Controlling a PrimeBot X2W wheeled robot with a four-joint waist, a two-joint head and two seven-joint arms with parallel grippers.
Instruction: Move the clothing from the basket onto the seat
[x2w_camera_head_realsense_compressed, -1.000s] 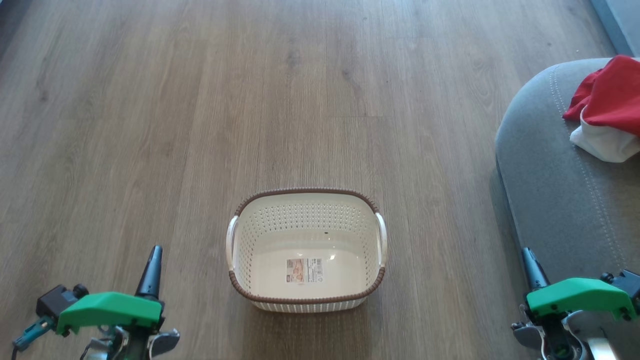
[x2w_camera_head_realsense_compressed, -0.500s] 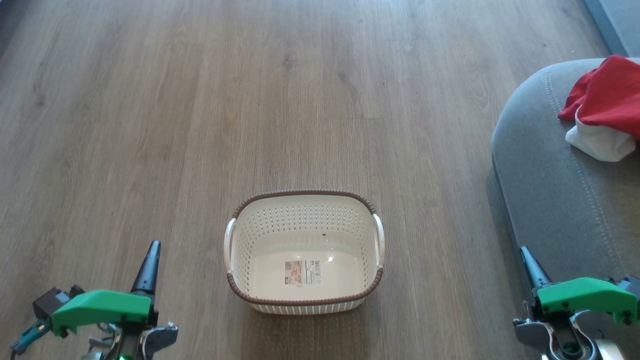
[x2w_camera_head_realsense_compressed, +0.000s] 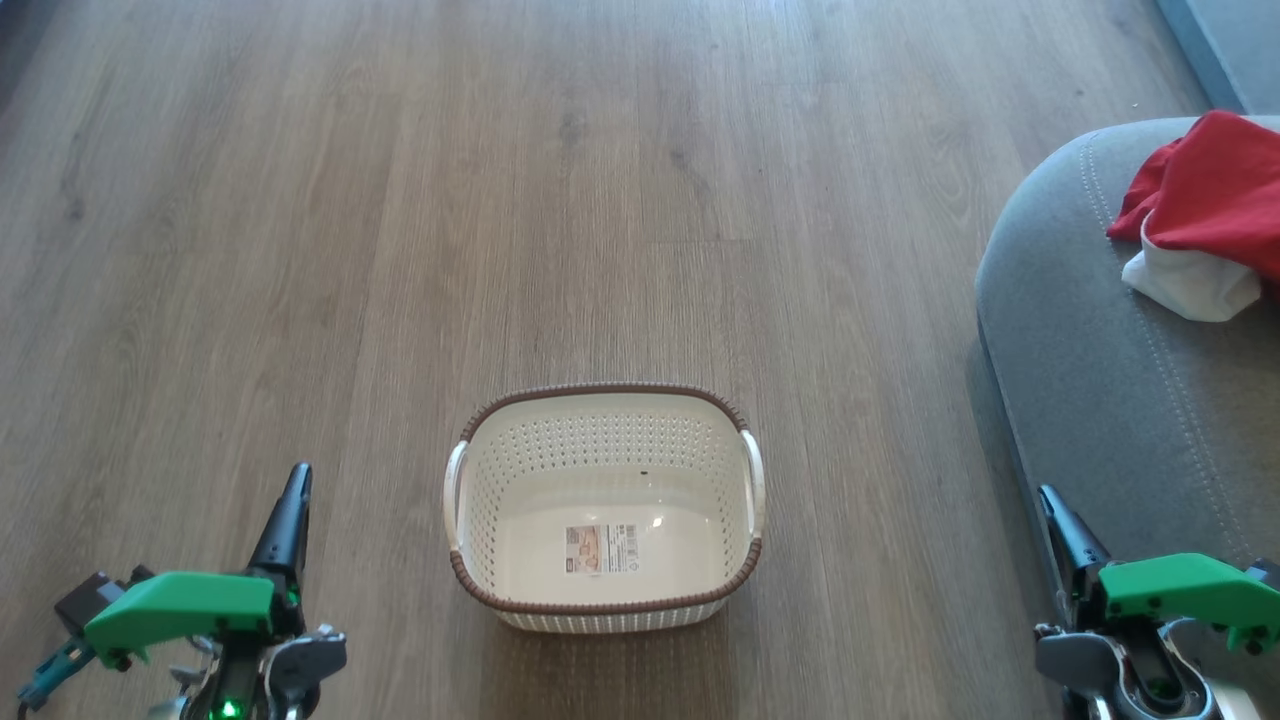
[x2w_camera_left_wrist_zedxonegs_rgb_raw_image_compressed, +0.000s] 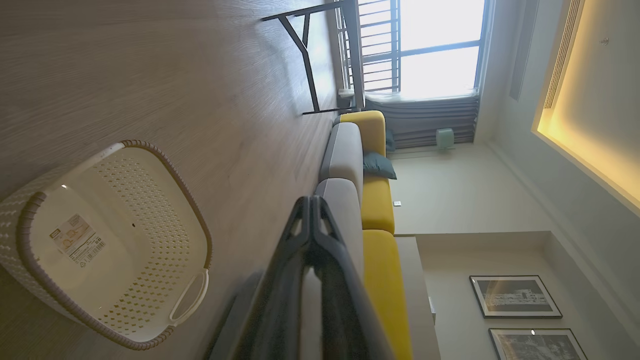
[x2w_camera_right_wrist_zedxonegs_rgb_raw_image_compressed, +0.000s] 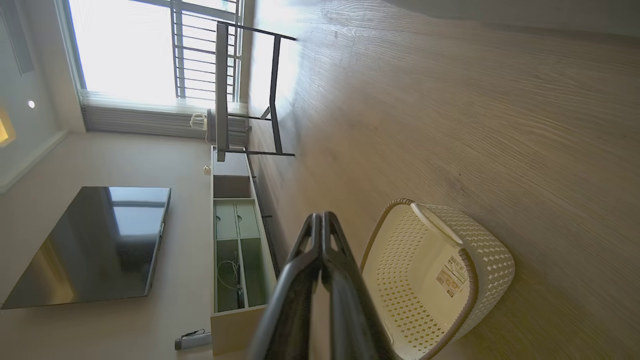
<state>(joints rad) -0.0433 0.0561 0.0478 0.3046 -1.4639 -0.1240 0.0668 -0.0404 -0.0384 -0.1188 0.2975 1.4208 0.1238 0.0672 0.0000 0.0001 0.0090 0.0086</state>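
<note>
Clothing (x2w_camera_head_realsense_compressed: 1205, 195) lies on the seat (x2w_camera_head_realsense_compressed: 1100, 400) right of the empty basket (x2w_camera_head_realsense_compressed: 600, 606), nearer my right gripper (x2w_camera_head_realsense_compressed: 1050, 500) than left gripper (x2w_camera_head_realsense_compressed: 296, 478); both closed, empty.

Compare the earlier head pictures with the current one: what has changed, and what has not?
The left pincer edged slightly left and the right pincer slightly right in the head view; both are shut, holding nothing. The scene slid a little left, which is camera motion. The basket stays empty on the floor, the clothing on the seat.
</note>
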